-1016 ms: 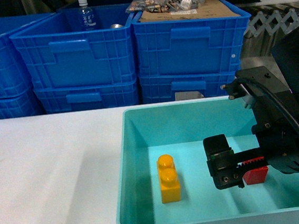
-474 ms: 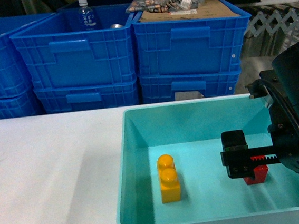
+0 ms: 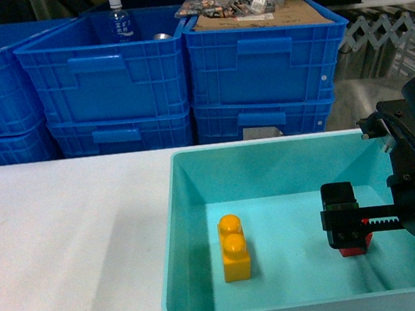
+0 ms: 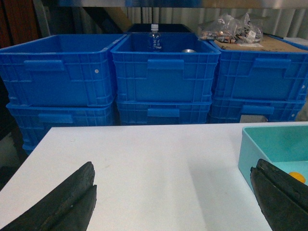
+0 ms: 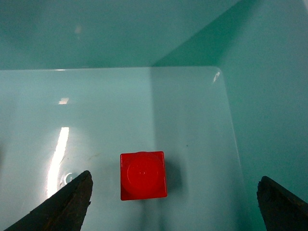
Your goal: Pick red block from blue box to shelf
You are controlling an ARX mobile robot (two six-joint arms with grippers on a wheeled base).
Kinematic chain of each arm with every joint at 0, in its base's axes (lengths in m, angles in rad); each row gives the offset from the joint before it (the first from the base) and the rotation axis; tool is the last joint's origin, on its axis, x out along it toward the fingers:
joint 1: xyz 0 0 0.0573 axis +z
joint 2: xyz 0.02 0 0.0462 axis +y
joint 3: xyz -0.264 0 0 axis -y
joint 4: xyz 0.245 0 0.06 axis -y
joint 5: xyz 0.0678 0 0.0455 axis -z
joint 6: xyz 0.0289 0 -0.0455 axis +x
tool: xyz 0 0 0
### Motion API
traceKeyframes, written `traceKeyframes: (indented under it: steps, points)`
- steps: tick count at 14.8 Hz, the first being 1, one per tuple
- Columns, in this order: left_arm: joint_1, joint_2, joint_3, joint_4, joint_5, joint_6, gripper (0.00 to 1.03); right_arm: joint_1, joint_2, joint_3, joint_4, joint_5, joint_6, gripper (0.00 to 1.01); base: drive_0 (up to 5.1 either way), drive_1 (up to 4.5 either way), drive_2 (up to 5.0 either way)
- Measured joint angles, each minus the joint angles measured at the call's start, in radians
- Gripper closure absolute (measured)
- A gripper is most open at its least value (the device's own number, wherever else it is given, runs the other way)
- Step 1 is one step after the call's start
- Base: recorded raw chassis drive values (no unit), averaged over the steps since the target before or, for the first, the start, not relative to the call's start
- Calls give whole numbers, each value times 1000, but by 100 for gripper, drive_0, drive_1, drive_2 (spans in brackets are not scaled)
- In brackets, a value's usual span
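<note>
Right gripper (image 5: 173, 192) is hovering spread wide inside the blue box (image 3: 194, 173), directly above the red block (image 5: 143, 175), which is sitting stud-up on the floor between the fingertips (image 5: 72, 197), touching neither, near the right wall.

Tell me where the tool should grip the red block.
Grip the red block by two opposite flat side faces, coming straight down. It sits upright, stud up, on the blue box floor clear of the walls, and the right tool hangs open above, fingers straddling it.
</note>
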Motion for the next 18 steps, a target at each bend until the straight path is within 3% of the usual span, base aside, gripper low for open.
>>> traceKeyframes:
  steps: [3,4,5,6,11,16,18]
  points:
    - [0,0,0,0,0,0,5,0,-1,0,6,-3,-1,3,0,0,0]
    - [0,0,0,0,0,0,5,-13,2,-60,211,-105,-32,3,0,0,0]
    - [0,0,0,-1,1,0,5,-14,9,-84,312,-159,-59,3,0,0,0]
    - [0,0,0,0,0,0,5,-26,21,-74,337,-186,-66,3,0,0,0]
    - [0,0,0,0,0,0,5,-75,134,51,113,-306,-64,3,0,0,0]
    - [0,0,0,0,0,0,5,-89,306,213,61,-321,-117,3,0,0,0]
    - [0,0,0,0,0,0,5,-82,341,237,95,-274,-168,3,0,0,0]
